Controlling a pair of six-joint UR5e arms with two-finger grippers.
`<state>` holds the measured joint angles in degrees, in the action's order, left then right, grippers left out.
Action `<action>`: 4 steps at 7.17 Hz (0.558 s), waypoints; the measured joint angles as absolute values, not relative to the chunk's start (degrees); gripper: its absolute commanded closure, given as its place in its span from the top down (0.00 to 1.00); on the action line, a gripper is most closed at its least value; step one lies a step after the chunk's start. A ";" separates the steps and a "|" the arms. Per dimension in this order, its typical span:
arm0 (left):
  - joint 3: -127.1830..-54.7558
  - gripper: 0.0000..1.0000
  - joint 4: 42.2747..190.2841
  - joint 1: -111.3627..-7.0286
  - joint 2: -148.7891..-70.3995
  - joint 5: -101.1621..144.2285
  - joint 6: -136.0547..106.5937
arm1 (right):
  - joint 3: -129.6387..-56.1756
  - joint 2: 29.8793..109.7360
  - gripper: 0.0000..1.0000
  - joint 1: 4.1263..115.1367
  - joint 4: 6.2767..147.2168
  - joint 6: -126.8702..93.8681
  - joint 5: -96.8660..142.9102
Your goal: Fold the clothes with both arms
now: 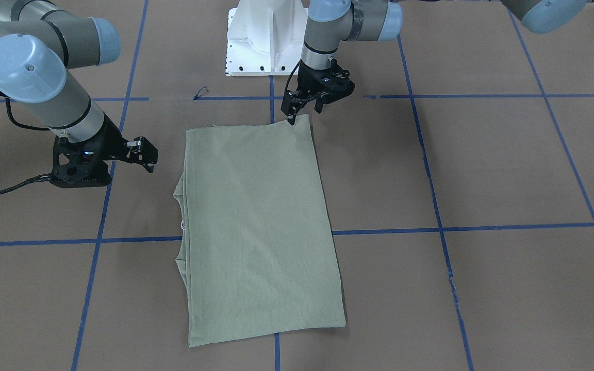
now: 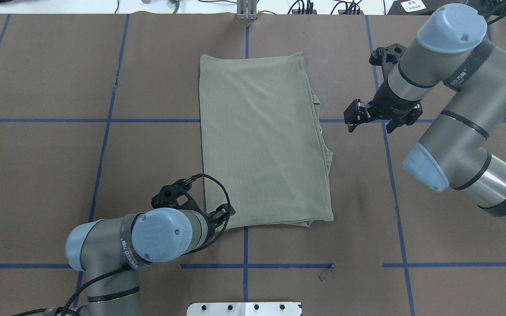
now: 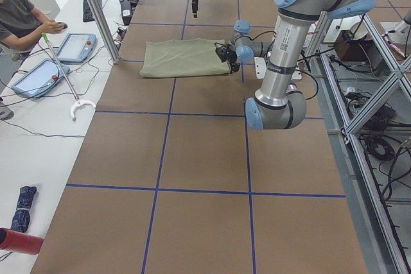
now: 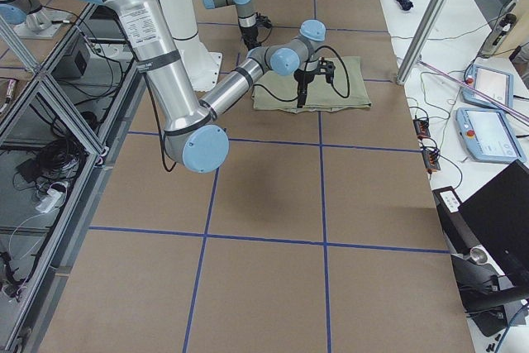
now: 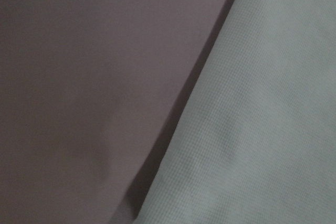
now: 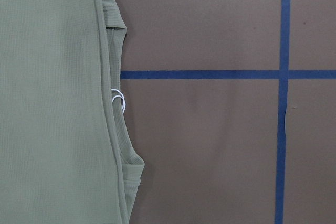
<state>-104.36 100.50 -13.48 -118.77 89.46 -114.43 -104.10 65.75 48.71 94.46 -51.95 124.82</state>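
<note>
The sage-green shirt (image 1: 261,221) lies flat at the table's middle, folded into a long rectangle; it also shows in the overhead view (image 2: 262,136). Sleeve layers and a white tag string (image 6: 119,99) stick out along its right-hand edge. My left gripper (image 1: 304,113) is low at the shirt's near left corner (image 2: 220,214), its jaws look open, and one fingertip touches the corner. The left wrist view shows only cloth (image 5: 252,119) and table. My right gripper (image 2: 369,125) hovers open and empty above the table, right of the shirt's edge (image 1: 145,154).
The white pedestal base (image 1: 263,41) stands at the robot's side of the table. Blue tape lines (image 2: 147,120) cross the brown table cover. An operator (image 3: 19,17) with tablets sits past the far edge.
</note>
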 measured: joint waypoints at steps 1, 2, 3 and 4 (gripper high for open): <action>-104.23 0.65 100.47 -13.38 -118.87 89.41 -114.43 | -103.95 65.81 1.00 48.50 94.43 -51.93 124.54; -104.19 0.61 100.46 -13.35 -118.97 89.39 -114.43 | -103.84 65.89 1.00 48.28 94.41 -51.89 124.22; -104.14 0.61 100.46 -13.34 -119.06 89.36 -114.43 | -103.77 65.95 1.00 48.06 94.40 -51.87 123.88; -104.07 0.61 100.44 -13.35 -119.12 89.33 -114.41 | -103.74 65.98 1.00 47.96 94.40 -51.86 123.69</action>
